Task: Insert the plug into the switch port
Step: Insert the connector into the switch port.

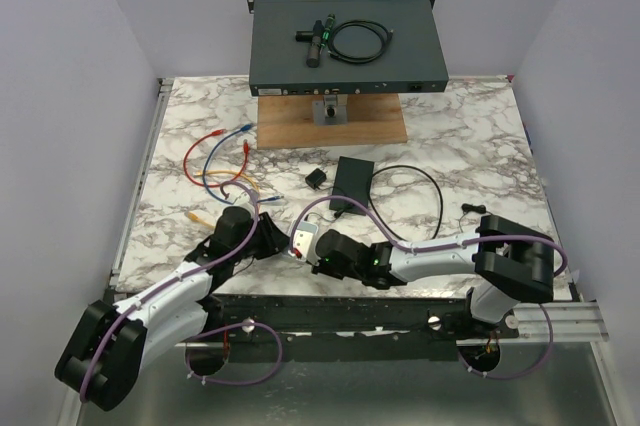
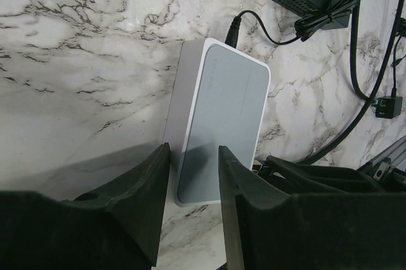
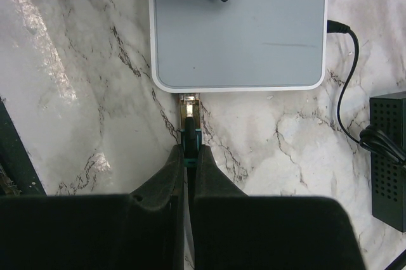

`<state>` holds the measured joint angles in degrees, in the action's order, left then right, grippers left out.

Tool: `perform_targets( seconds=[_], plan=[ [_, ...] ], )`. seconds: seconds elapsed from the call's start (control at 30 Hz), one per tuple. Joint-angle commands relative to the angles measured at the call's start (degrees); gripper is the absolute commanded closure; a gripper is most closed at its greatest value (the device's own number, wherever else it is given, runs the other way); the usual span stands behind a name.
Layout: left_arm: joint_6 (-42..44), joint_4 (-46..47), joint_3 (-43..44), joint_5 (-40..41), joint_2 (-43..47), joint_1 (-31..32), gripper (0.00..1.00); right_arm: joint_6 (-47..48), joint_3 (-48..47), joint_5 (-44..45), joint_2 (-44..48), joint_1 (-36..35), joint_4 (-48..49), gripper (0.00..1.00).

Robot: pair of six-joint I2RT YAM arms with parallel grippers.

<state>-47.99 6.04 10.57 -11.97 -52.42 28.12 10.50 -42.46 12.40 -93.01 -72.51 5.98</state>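
Right jaws pinch shut on the plug [image 3: 189, 135], a teal-booted connector whose tip meets the near edge of the white, grey-topped switch [image 3: 238, 29]. Left jaws stand part-open over the switch's far end, gripping nothing. Marbled surface [image 3: 82, 92]; pale walls [image 1: 60, 46] beyond.

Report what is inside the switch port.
The plug, pinched by the right gripper, meets the switch at its edge; the port and insertion depth are hidden beneath it.

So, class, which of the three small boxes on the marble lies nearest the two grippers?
The white switch, the only light-coloured one; the flat black box and the tiny black cube lie farther back.
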Motion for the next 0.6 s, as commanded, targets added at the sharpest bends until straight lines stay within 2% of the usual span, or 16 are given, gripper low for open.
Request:
perform_targets(
  seconds=[0.0, 0.57],
  plan=[
    [0.25, 2.34, -1.77, -2.07, -0.65, -0.16, 0.66, -1.0, -0.61, -0.77, 0.31, 0.22, 2.34, 0.99],
    [0.84, 4.17, -3.09, -2.44, -1.43, -0.16, 0.71, -5.22, -2.2, -2.54, -0.59, 1.1, 2.64, 0.99]
  ],
)
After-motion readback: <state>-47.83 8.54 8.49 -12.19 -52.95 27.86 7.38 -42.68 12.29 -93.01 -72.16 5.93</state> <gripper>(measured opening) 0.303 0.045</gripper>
